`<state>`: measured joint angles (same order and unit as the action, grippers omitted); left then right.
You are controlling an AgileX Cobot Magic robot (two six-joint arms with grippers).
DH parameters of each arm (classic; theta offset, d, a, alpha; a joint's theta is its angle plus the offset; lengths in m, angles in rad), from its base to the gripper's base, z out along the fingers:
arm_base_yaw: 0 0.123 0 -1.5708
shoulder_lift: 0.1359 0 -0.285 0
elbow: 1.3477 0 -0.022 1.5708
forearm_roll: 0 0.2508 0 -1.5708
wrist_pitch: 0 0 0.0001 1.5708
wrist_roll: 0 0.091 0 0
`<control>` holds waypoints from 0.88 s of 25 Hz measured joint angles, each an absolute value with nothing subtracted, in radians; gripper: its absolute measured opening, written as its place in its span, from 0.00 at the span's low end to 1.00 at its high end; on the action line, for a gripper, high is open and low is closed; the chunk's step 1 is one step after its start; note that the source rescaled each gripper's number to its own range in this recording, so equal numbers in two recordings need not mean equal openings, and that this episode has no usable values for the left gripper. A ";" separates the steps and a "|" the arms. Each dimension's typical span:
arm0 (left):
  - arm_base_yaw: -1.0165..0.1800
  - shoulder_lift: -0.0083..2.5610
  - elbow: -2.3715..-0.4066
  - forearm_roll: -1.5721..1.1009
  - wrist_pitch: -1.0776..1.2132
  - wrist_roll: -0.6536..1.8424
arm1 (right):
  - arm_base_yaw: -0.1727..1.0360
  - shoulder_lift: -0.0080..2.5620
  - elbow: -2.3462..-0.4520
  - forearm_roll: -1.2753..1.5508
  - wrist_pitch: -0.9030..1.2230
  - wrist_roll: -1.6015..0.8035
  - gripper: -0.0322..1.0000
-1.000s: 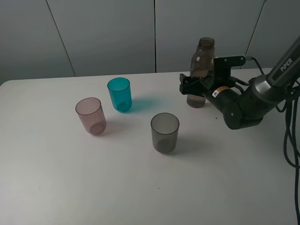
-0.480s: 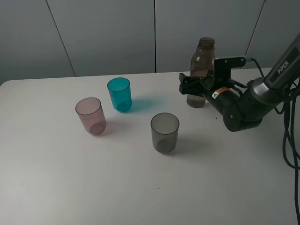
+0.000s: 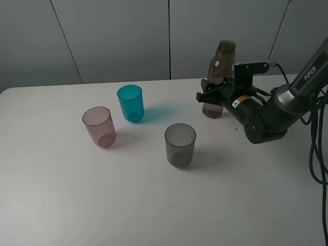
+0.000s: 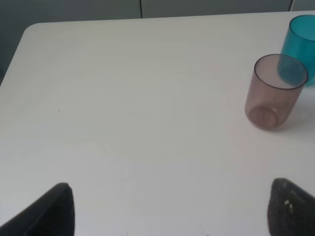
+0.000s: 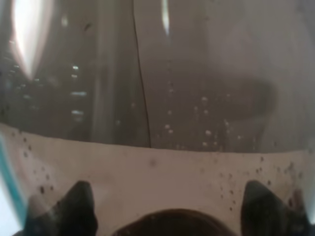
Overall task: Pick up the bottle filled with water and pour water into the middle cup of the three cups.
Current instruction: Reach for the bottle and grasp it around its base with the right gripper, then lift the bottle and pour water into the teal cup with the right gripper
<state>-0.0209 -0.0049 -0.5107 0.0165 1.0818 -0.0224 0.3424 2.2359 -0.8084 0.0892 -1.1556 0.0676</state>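
Low on the bottle (image 3: 222,62), right gripper (image 3: 211,96) is clamped tight.

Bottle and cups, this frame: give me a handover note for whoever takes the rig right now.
Right hand: shut on the bottle, low on its body; bottle standing on the table, back right.
Left hand: open, empty, over the table near the pink cup.
Teal middle cup and grey cup: upright.
Done: grasp. Left: lift, carry to the middle cup, pour.
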 joint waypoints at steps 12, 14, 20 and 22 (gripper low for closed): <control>-0.021 -0.005 -0.511 0.017 1.082 -0.022 | 0.424 2.109 -0.841 0.159 -0.980 -0.130 0.04; -0.021 -0.005 -0.511 0.017 1.082 -0.022 | 0.450 2.088 -0.886 0.214 -0.920 -0.197 0.04; -0.021 -0.005 -0.511 0.017 1.082 -0.022 | 0.511 2.077 -1.035 0.309 -0.701 -0.384 0.04; -0.021 -0.005 -0.511 0.017 1.082 -0.022 | 0.530 2.077 -1.064 0.353 -0.689 -0.437 0.04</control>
<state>-0.0209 -0.0049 -0.5107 0.0165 1.0818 -0.0224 0.5301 2.0767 -1.0642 0.3532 -0.6890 -0.4366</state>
